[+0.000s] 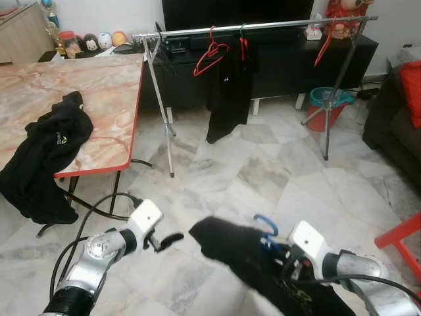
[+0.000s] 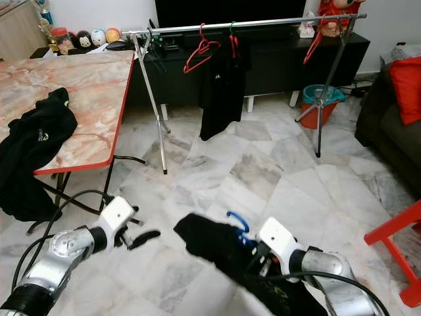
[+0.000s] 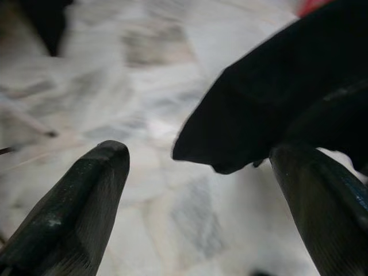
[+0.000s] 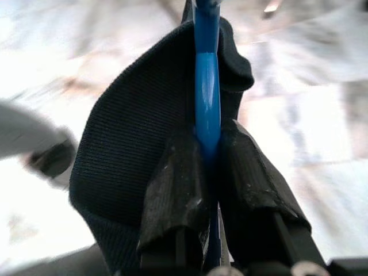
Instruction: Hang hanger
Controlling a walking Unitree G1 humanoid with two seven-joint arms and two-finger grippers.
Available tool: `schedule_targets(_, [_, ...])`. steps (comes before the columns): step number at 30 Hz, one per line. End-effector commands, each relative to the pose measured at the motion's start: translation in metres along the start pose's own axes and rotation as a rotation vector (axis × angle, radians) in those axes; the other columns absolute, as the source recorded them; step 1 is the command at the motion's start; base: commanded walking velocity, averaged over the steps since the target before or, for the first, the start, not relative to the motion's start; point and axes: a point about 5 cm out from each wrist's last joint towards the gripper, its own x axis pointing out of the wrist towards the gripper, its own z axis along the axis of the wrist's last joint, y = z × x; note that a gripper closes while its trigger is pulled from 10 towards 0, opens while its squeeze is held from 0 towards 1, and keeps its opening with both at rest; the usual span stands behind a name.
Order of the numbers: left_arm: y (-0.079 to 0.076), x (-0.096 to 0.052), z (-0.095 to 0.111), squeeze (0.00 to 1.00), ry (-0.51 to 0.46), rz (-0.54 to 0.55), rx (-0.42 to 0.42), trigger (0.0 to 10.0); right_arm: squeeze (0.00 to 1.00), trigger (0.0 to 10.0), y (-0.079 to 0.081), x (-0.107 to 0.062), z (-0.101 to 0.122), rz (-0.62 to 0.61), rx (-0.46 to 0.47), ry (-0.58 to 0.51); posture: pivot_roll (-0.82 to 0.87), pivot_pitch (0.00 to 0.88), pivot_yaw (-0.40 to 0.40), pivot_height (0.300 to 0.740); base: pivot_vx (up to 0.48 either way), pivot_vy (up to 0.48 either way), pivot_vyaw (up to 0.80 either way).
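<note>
My right gripper is shut on a blue hanger that carries a black garment, held low over the marble floor at the front right. The hanger's blue hook sticks up above the cloth. My left gripper is open at the front left, a short way from the garment's near end, touching nothing. Across the room stands a silver clothes rail with red hangers and a hung black garment.
A marble-topped table with a red edge stands at the left, a black garment draped over its corner. A red bucket with a teal liner sits by the rail's right leg. A dark sofa and a red stool are at the right.
</note>
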Motion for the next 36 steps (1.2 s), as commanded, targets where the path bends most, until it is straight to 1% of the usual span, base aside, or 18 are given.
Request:
schedule_targets(1, [-0.008,-0.001,-0.007,0.0,0.036,-0.069,0.051,10.0,0.0,10.0,0.0,-0.004,0.01,0.058,-0.056,-0.023,-0.2,0.0,0.02,0.74,0.0,0.0,0.0])
schedule_targets(5, [-0.02,0.001,-0.019,0.0,0.109,-0.172,0.18,10.0,0.0,10.0,-0.001,-0.01,0.004,0.15,-0.103,0.049,-0.2,0.0,0.011,0.74,0.0,0.0,0.0])
schedule_targets(8, [-0.023,0.003,-0.019,0.0,0.107,-0.19,0.19,10.0,0.0,10.0,-0.001,-0.01,0.004,0.185,-0.115,0.056,-0.2,0.0,0.009,0.74,0.0,0.0,0.0])
schedule_targets(10, [-0.027,0.005,-0.023,0.0,0.131,-0.215,0.224,10.0,0.0,10.0,0.001,-0.009,0.008,0.228,-0.139,0.058,-0.2,0.0,0.004,0.74,0.0,0.0,0.0])
schedule_targets(13, [-0.03,0.006,-0.028,0.0,0.157,-0.229,0.239,10.0,0.0,10.0,0.001,-0.009,0.012,0.248,-0.156,0.052,-0.2,0.0,0.003,0.74,0.0,0.0,0.0])
schedule_targets(16, [-0.032,0.008,-0.033,0.0,0.153,-0.221,0.173,10.0,0.0,10.0,0.0,-0.009,0.021,0.269,-0.168,0.02,-0.2,0.0,0.003,0.74,0.0,0.0,0.0])
schedule_targets(17, [-0.032,0.008,-0.033,0.0,0.153,-0.221,0.173,10.0,0.0,10.0,0.0,-0.009,0.021,0.269,-0.168,0.02,-0.2,0.0,0.003,0.74,0.0,0.0,0.0])
schedule_targets(19, [-0.033,0.012,-0.03,0.0,0.127,-0.217,0.14,10.0,0.0,10.0,0.0,-0.008,0.023,0.287,-0.18,0.014,-0.2,0.0,-0.002,0.74,0.0,0.0,0.0])
schedule_targets(24, [-0.035,0.02,-0.025,0.0,0.107,-0.218,0.13,10.0,0.0,10.0,0.001,-0.006,0.025,0.317,-0.197,0.006,-0.19,0.0,-0.008,0.74,0.0,0.0,0.0])
schedule_targets(26, [-0.037,0.024,-0.025,0.0,0.108,-0.215,0.123,10.0,0.0,10.0,0.003,-0.005,0.03,0.341,-0.202,-0.014,-0.2,0.0,-0.009,0.74,0.0,0.0,0.0])
schedule_targets(30, [-0.041,0.034,-0.026,0.0,0.108,-0.176,0.053,10.0,0.0,10.0,0.006,-0.005,0.039,0.373,-0.227,-0.033,-0.21,0.0,-0.011,0.74,0.0,0.0,0.0])
schedule_targets(32, [-0.042,0.035,-0.027,0.0,0.111,-0.176,0.048,10.0,0.0,10.0,0.006,-0.005,0.039,0.374,-0.228,-0.034,-0.21,0.0,-0.011,0.74,0.0,0.0,0.0])
schedule_targets(34, [-0.043,0.036,-0.027,0.0,0.102,-0.167,-0.005,10.0,0.0,10.0,0.006,-0.005,0.039,0.375,-0.23,-0.035,-0.21,0.0,-0.013,0.74,0.0,0.0,0.0])
schedule_targets(36, [-0.044,0.038,-0.027,0.0,0.099,-0.165,-0.033,10.0,0.0,10.0,0.005,-0.005,0.039,0.377,-0.232,-0.036,-0.21,0.0,-0.013,0.74,0.0,0.0,0.0])
